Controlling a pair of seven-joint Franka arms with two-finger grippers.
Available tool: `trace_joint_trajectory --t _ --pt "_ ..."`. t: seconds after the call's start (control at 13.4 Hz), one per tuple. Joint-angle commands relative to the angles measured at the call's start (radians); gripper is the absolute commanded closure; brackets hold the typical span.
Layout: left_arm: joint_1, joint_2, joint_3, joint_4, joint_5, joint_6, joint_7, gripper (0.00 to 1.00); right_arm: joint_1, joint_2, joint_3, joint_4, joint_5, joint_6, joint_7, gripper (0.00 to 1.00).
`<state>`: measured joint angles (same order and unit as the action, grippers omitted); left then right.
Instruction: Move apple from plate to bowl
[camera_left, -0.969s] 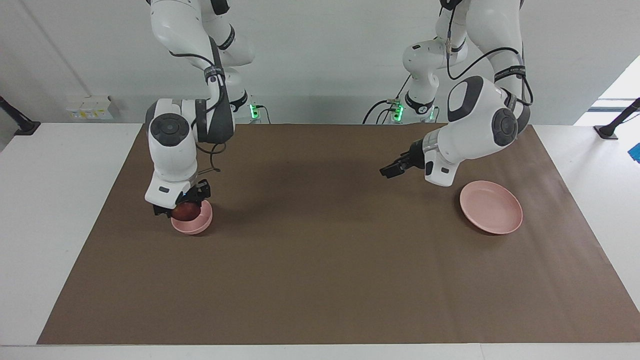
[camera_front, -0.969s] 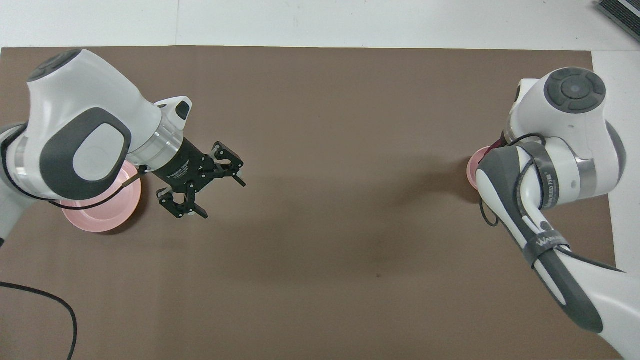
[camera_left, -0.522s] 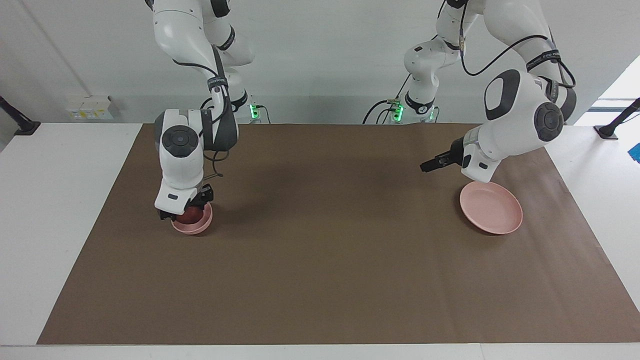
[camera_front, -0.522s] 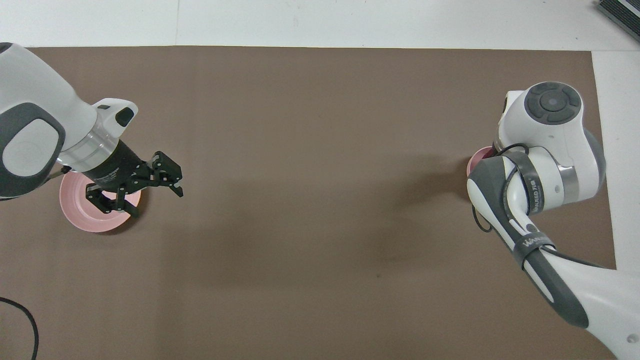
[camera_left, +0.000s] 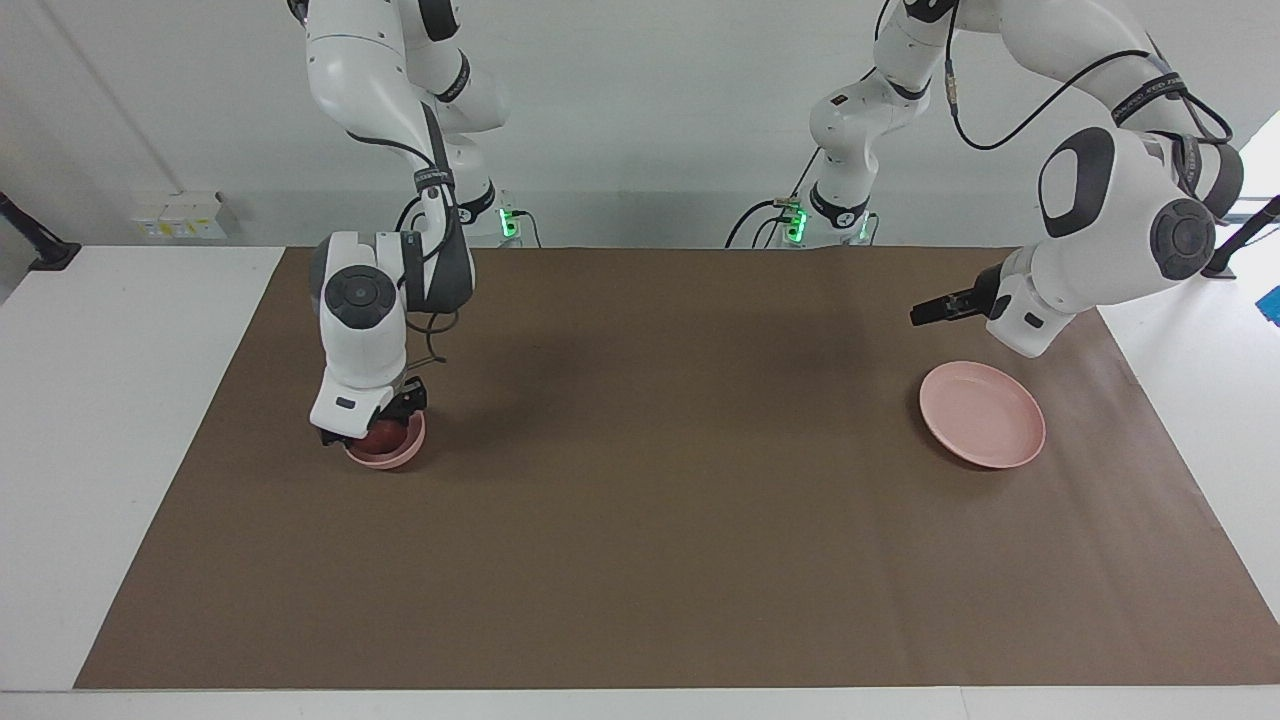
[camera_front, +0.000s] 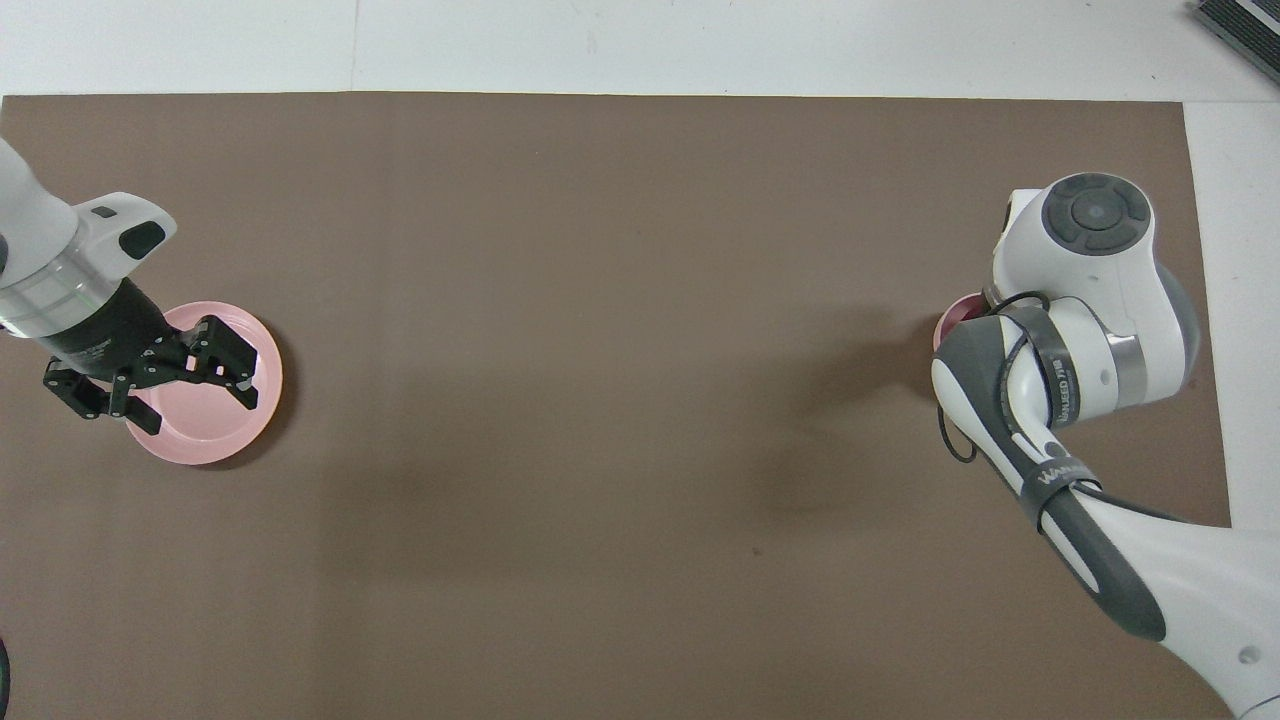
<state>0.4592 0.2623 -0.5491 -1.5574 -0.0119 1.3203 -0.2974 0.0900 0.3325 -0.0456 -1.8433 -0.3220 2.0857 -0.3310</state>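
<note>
The dark red apple (camera_left: 378, 436) sits low inside the small pink bowl (camera_left: 392, 458) at the right arm's end of the table. My right gripper (camera_left: 380, 426) reaches straight down into the bowl and is shut on the apple. From overhead the right arm's wrist hides that gripper, and only a sliver of the bowl's rim (camera_front: 952, 322) shows. The flat pink plate (camera_left: 985, 430) lies bare at the left arm's end. My left gripper (camera_left: 922, 314) hangs open in the air over the plate (camera_front: 215, 442), holding nothing.
A brown mat (camera_left: 650, 520) covers most of the white table. Cables and green-lit sockets (camera_left: 790, 225) sit at the arms' bases. Nothing else stands on the mat between the bowl and the plate.
My right gripper has lowered the apple from just above the bowl down into it. The left arm has drawn back and up toward its own end, over the plate.
</note>
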Motion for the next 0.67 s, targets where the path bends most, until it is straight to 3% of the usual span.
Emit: trace_joint_trajectory --t 0.0,0.07,0.45,0.6 --pt "0.004 0.017 0.004 0.048 0.041 -0.030 0.004 0.00 -0.009 0.000 0.009 -0.014 -0.023 0.025 0.044 1.00" --pt "0.003 0.017 0.005 0.049 0.070 -0.024 0.006 0.00 -0.009 0.003 0.009 -0.014 -0.022 0.027 0.046 1.00" --pt "-0.011 0.009 0.003 0.048 0.076 0.118 0.006 0.00 -0.009 0.008 0.009 -0.014 -0.008 0.027 0.064 0.28" --pt "0.002 -0.012 0.005 0.048 0.075 0.129 0.004 0.00 -0.009 0.008 0.009 -0.014 -0.006 0.027 0.067 0.16"
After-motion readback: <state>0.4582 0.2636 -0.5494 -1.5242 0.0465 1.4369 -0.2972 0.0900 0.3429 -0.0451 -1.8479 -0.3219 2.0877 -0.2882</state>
